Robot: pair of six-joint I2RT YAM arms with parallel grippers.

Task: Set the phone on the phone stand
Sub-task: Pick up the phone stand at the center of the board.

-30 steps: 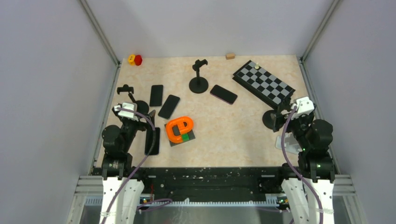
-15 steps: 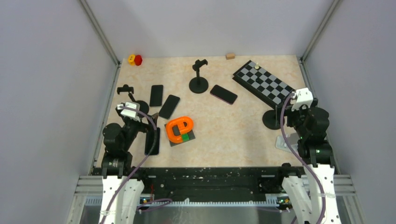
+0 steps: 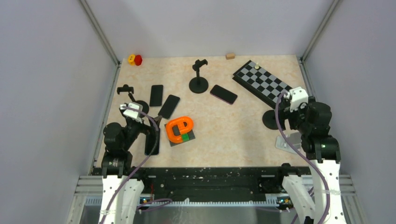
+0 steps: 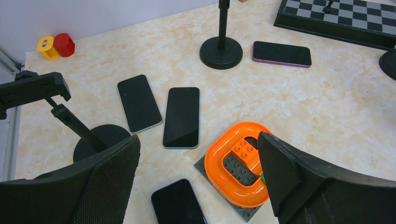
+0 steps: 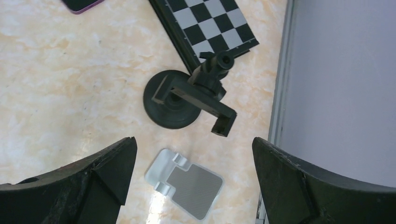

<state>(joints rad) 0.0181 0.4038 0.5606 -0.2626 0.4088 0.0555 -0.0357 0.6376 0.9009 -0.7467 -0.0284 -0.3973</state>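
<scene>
Four phones, all lying flat on the worktop (image 3: 233,135). The near-left phone (image 3: 153,141) is by the near edge, just left of the orange track toy (image 3: 180,129); in the left wrist view it shows low between the fingers. The outer phone (image 3: 156,95) and inner phone (image 3: 169,106) lie side by side toward the left edge, close but apart. The purple-edged phone (image 3: 223,94) lies toward the far edge, just beside the base of the centre stand (image 3: 199,77).

I see three more stands. The left stand (image 3: 130,98) is by the left edge with its stem tilted. The right stand (image 3: 272,119) is near the right edge, just off the chessboard (image 3: 264,83). The low silver stand (image 3: 288,141) sits nearer the near edge than the right stand, close to it but apart.

My left gripper (image 4: 197,144) has its fingers spread wide with nothing held, over the near-left phone. My right gripper (image 5: 194,142) is also spread wide and empty, with the right stand and silver stand framed between its fingers in the wrist view.

Yellow and red blocks (image 3: 135,59) sit in the far-left corner, and a wood block (image 3: 229,56) at the far edge.
</scene>
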